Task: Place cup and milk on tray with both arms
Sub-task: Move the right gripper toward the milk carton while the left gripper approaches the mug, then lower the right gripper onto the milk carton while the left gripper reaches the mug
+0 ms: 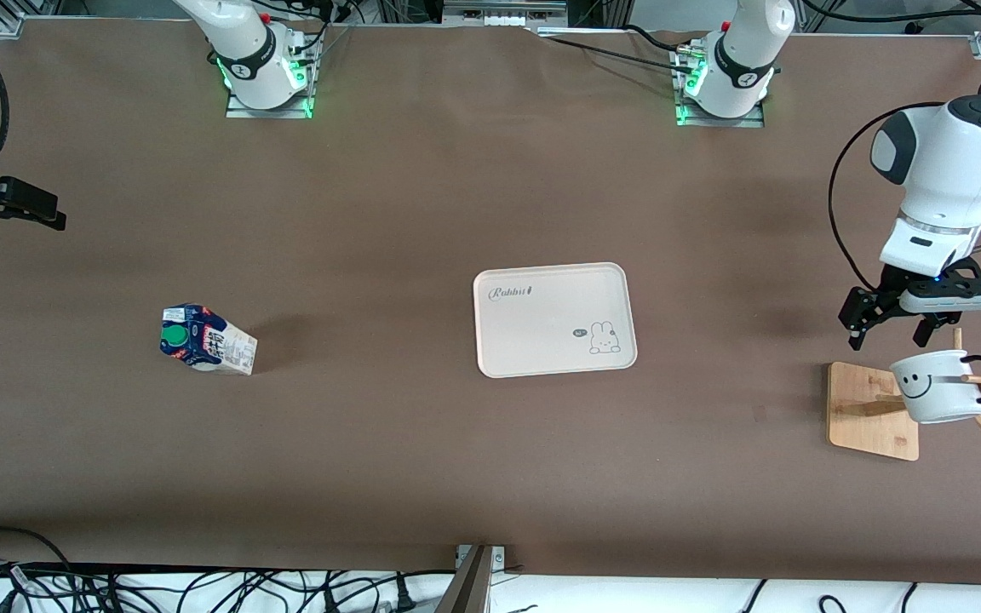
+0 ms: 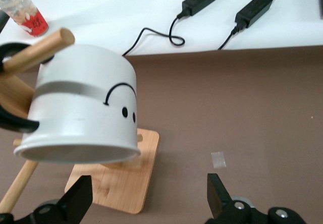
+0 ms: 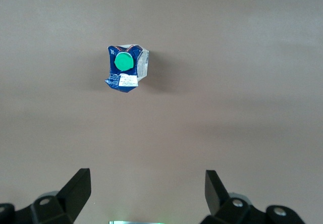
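"Rabbit" on tray [image 1: 542, 328]; carton [image 1: 205, 338] print likely unreadable

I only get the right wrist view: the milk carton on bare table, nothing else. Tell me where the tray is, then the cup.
Observer: The tray lies mid-table, from the milk toward the left arm's end. Nothing is on it.
Operator: Now the cup.
Observer: The cup hangs by its handle on a peg of a wooden stand at the left arm's end of the table.
Operator: Report the left arm.
Observer: The left end effector hovers open by the cup, not touching it.
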You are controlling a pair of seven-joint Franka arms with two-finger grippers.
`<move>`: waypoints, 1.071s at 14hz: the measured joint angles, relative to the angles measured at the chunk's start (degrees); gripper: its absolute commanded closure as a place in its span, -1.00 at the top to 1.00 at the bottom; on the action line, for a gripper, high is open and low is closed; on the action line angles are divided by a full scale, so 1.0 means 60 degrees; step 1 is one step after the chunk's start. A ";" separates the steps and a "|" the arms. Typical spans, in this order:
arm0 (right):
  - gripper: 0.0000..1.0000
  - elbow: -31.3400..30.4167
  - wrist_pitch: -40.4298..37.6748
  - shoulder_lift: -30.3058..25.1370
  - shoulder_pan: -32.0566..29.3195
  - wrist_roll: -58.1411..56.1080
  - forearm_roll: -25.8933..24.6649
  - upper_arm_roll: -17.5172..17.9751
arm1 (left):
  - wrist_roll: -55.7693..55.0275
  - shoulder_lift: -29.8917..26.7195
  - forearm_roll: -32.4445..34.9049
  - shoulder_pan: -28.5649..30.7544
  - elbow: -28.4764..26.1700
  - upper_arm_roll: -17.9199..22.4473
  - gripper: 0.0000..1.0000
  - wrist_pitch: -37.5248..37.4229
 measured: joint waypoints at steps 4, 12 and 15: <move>1.00 -0.0002 -0.0001 0.0162 -0.0007 0.0051 0.0033 -0.0011 | -0.0362 -0.1138 0.0000 -0.0149 0.0160 -0.0037 1.00 -0.3344; 1.00 -0.0014 0.1403 0.1303 -0.0119 0.0049 0.0324 -0.0017 | -0.0560 -0.1947 -0.1342 -0.0305 0.1343 -0.0428 1.00 -0.7488; 1.00 -0.0016 0.2153 0.1782 -0.0111 0.0049 0.0726 0.0038 | -0.0560 -0.1860 -0.1418 -0.0304 0.1396 -0.0425 1.00 -0.7522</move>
